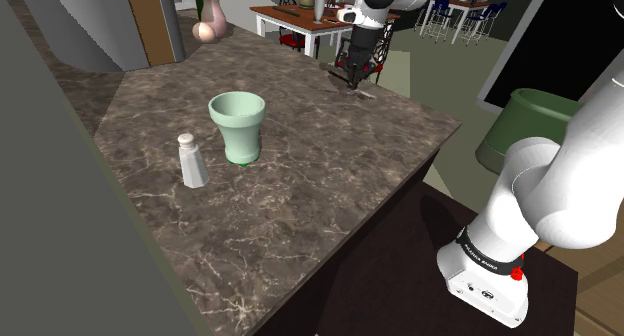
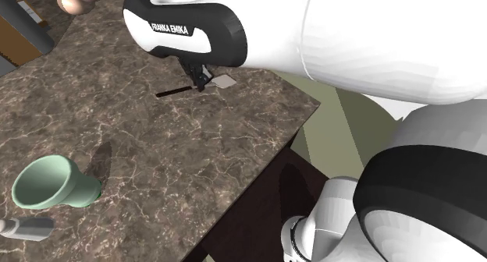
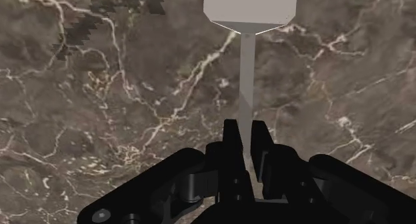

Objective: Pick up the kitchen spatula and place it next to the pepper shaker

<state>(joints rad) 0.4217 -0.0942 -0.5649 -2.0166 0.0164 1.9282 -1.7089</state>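
1. The end effector (image 3: 245, 131) is down at the desk (image 1: 300, 204), close to its far corner on the shoulder view's right.
2. Its two fingers (image 3: 231, 133) stand close together and clasp the thin grey shaft of the spatula (image 3: 247, 83) between them.
3. In the wrist view the spatula's pale flat blade lies ahead of the fingertips, and the shaft runs straight back from it into the grip.
4. In the second exterior view the spatula (image 2: 225, 81) lies low over the marbled top. Its blade is toward the desk's edge, and its dark handle points inward on the other side of the end effector (image 2: 200, 79).
5. I cannot tell whether the spatula rests on the desk or is raised just off it.
6. The shaker (image 1: 191, 161) is white and stands upright near the middle of the desk, well apart from the spatula (image 1: 362, 90) and the end effector (image 1: 353, 79).
7. A pale green cup (image 1: 237, 124) stands upright just beside the shaker, on the side nearer the spatula, without touching it.
8. A pink vase (image 1: 210, 19) stands at the desk's far edge, toward the shoulder view's left.
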